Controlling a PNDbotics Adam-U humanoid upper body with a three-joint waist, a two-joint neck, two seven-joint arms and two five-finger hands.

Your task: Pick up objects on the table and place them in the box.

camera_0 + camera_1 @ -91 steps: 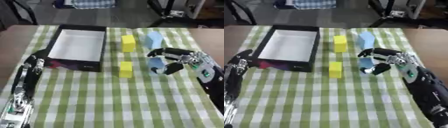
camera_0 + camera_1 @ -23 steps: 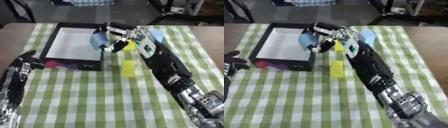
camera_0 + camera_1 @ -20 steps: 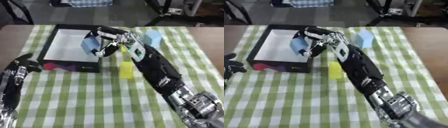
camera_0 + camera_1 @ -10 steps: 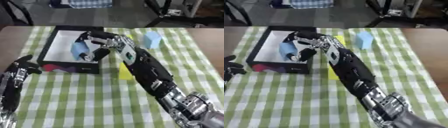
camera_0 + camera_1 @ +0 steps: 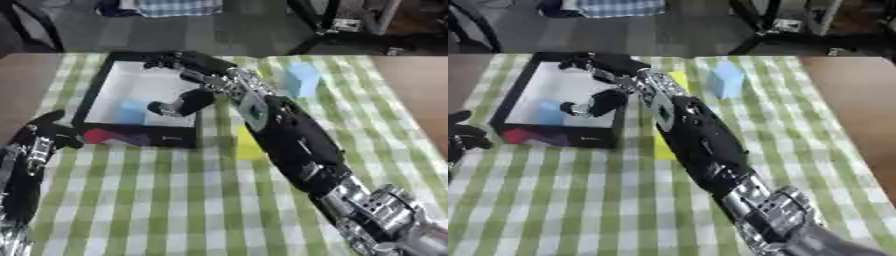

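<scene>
Now your right hand (image 5: 179,85) hangs spread and empty over the box (image 5: 94,97), with the pale blue block (image 5: 131,111) lying on the box floor just below and to the left of its thumb. Withdrawing low could catch the right wall under your hand, or sweep the yellow blocks (image 5: 248,142) beside that arm; the other blue block (image 5: 302,79) stands well to the right, and your left hand (image 5: 42,135) rests, fingers relaxed, outside the box's near-left corner.

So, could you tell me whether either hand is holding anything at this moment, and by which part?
Nothing is held. The right hand is open over the black box, apart from the light blue block lying inside. The left hand holds nothing.
</scene>
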